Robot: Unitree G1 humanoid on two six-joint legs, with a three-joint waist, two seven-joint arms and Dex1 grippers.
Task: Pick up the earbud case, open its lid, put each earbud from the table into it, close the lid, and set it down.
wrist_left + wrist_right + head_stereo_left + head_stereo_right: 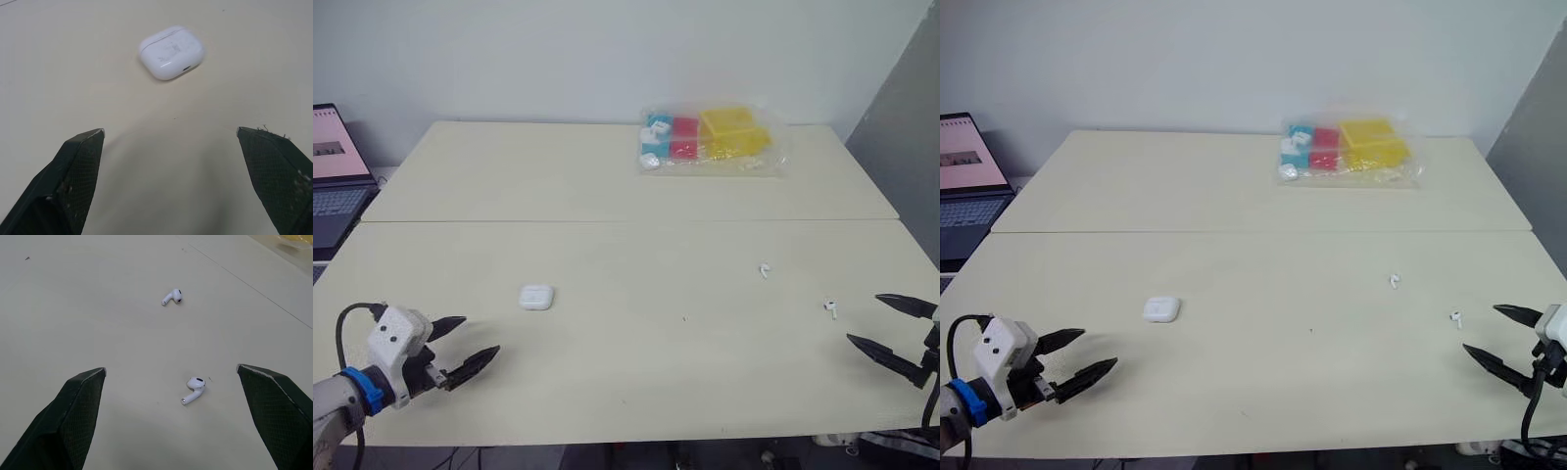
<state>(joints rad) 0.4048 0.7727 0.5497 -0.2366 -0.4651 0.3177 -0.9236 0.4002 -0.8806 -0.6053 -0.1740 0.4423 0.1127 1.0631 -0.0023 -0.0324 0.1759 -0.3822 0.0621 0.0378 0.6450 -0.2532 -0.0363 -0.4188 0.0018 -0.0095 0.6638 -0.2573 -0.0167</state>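
A white earbud case (536, 297) lies shut on the cream table, left of centre; it also shows ahead of the fingers in the left wrist view (172, 52). My left gripper (468, 345) hovers open a short way nearer and left of it, holding nothing. Two white earbuds lie on the right side: one (765, 270) farther in, one (830, 308) close to my right gripper (891, 326), which is open and empty at the table's right edge. Both earbuds show in the right wrist view, the near one (194, 388) between the fingers, the far one (172, 297) beyond.
A clear bag (713, 140) of coloured blocks lies at the back of the table. A laptop (335, 176) sits open off the left edge. A seam (626, 221) runs across the tabletop between front and back halves.
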